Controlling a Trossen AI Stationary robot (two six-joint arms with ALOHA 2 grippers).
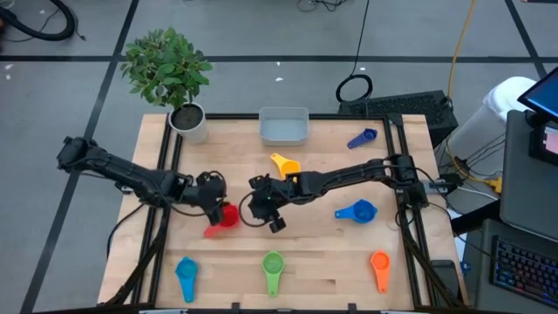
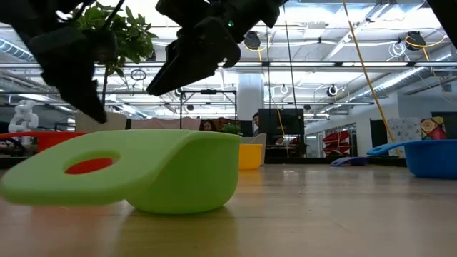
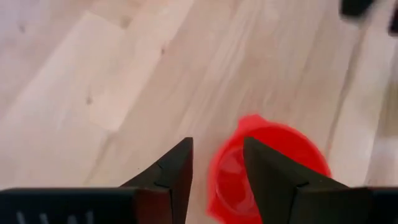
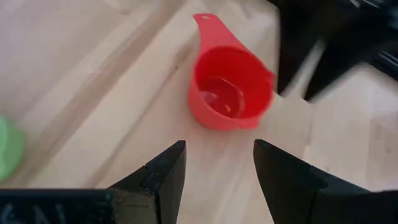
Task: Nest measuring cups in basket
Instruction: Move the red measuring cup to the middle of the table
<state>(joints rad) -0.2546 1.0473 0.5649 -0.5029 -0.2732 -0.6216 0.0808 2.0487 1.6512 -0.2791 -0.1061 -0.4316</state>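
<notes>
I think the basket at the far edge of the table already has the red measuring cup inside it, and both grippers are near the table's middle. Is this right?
Not quite. The high view shows the basket holding no cup; the red measuring cup lies on the table's middle, at the left gripper. The right gripper is beside it, so the rest stands.

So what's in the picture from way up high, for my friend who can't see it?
Two dark robot arms meet mid-table: the left gripper is open above a red cup, the right gripper open beside it. Six other coloured cups lie around, with an empty grey-blue basket and a potted plant at the back.
</notes>
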